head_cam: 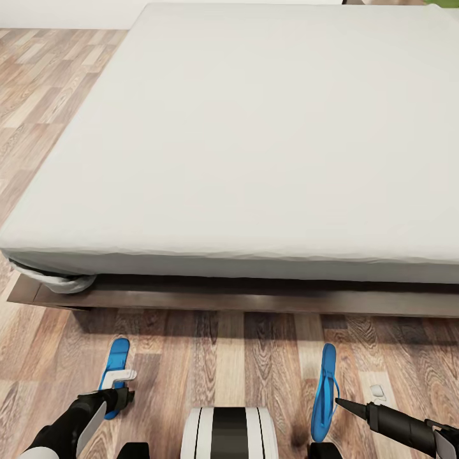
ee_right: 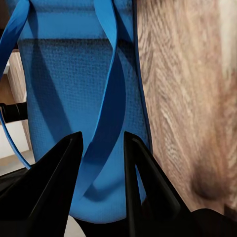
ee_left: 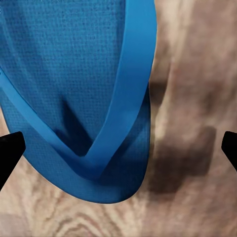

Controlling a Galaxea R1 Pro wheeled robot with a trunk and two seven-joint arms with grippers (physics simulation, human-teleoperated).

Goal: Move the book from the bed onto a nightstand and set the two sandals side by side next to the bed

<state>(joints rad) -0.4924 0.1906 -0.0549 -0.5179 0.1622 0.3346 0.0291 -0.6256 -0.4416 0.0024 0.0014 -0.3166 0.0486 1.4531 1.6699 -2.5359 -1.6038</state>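
While only left sandal sits on floor (head_cam: 229, 357) by bed (head_cam: 255, 159), the two are well apart, not side by side. Left sandal (head_cam: 115, 366) flat on wood, left gripper (head_cam: 121, 386) over it, fingers spread wide. Right sandal (head_cam: 324, 392) held up off floor, right gripper (head_cam: 338, 401) pinching strap (ee_right: 106, 98). Risk: thin strap may slip, sandal may drop or twist. Left sandal may slide when grabbed. Bed frame (head_cam: 191, 296) edge close ahead. Bare floor between sandals gives room. Book not on mattress part seen.
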